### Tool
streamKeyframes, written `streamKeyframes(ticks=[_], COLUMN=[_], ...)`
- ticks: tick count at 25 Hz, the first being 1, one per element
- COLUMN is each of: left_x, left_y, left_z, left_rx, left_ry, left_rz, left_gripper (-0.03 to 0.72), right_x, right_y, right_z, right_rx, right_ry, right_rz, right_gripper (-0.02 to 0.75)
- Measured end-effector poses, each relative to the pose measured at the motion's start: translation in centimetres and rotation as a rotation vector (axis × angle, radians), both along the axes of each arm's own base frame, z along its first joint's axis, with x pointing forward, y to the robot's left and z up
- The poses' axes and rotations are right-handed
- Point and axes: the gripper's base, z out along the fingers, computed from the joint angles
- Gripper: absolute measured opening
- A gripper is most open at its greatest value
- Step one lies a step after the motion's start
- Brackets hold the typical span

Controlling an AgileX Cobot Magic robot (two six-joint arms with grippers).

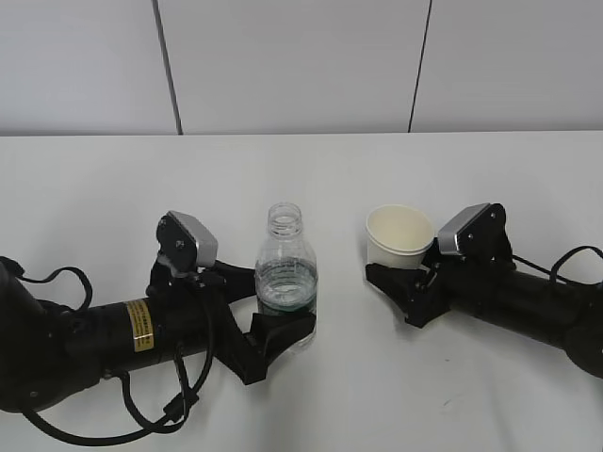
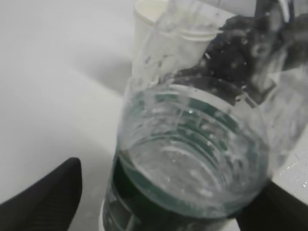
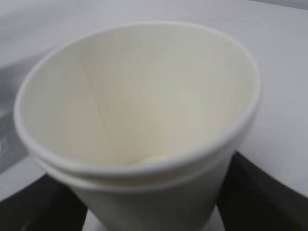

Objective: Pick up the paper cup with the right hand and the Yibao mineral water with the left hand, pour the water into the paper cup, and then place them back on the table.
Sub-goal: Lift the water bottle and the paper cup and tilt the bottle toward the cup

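On white surface, upright Yibao mineral water bracketed low by left tool; to its right, paper cup clasped upright by right tool.

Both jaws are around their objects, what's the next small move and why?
Probably close the left gripper and lift. The left gripper brackets the uncapped Yibao mineral water, the right gripper brackets the paper cup; both stand upright on the table, apart, so pouring needs them raised first.
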Motion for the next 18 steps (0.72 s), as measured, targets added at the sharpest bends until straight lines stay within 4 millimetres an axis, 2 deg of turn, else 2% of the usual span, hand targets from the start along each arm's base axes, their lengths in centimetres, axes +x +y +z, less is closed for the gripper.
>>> streamKeyframes(ticks=[12, 18], left_x=[0.12, 0.33], left_y=[0.0, 0.11], left_z=[0.09, 0.19], left_rx=[-0.01, -0.01], left_ry=[-0.003, -0.001], left_rz=[0.014, 0.041], left_gripper=[0.454, 0.428], right_x=[0.0, 0.0], right_y=[0.0, 0.0], right_z=[0.0, 0.0], right_rx=[0.0, 0.0], right_ry=[0.0, 0.0], right_rz=[0.0, 0.0], right_gripper=[0.561, 0.561])
